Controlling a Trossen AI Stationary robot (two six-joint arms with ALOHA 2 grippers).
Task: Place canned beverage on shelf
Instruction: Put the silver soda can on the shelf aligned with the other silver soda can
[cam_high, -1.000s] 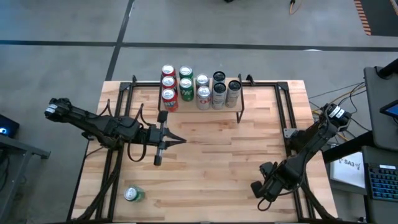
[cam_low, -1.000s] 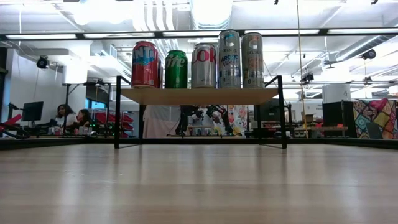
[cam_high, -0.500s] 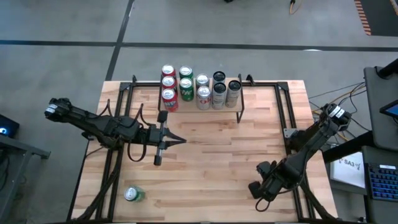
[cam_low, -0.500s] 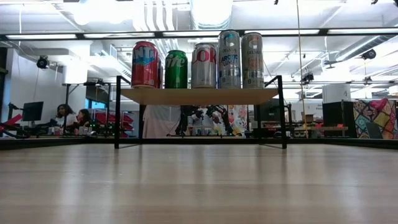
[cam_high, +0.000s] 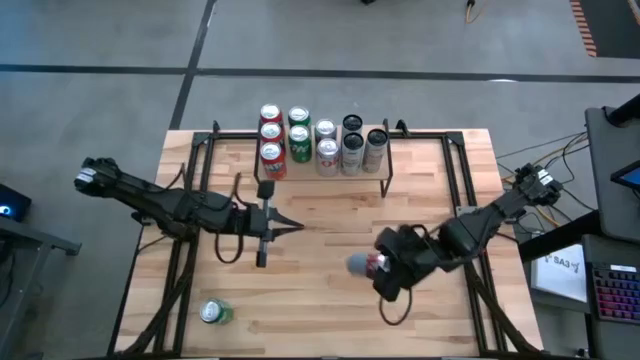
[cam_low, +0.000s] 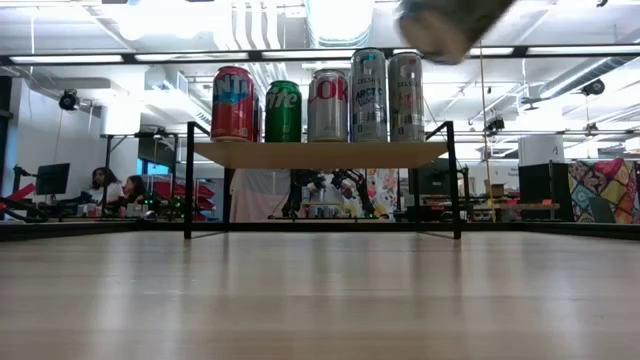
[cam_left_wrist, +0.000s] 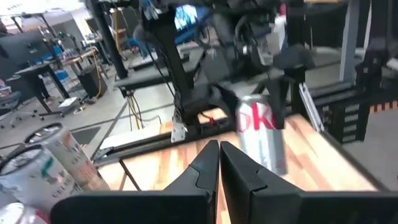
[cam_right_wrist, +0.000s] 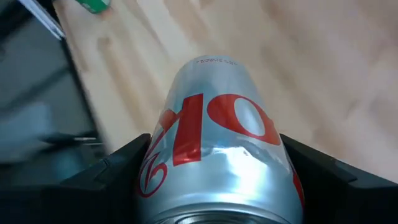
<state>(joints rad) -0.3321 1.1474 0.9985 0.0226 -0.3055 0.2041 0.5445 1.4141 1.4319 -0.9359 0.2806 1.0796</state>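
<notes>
Right gripper (cam_high: 372, 266): fingers clamped on a silver red-lettered can (cam_right_wrist: 214, 146), above mid-table, well short of the raised light-wood shelf (cam_low: 318, 154).
Left gripper (cam_high: 290, 226): fingers together, mid-table.

The silver can (cam_right_wrist: 214, 149) with red lettering is clamped between the right gripper's (cam_high: 385, 268) two dark fingers and held in the air above the table's middle-right, short of the shelf (cam_high: 320, 165); in the high view it shows as a silver end with a red patch, tipped over. The shelf, a light-wood board on thin black legs (cam_low: 188, 180), stands at the table's far edge. It carries upright cans: red ones (cam_low: 233, 104), green (cam_low: 283, 111), silver and taller slim ones (cam_low: 369, 95)
</notes>
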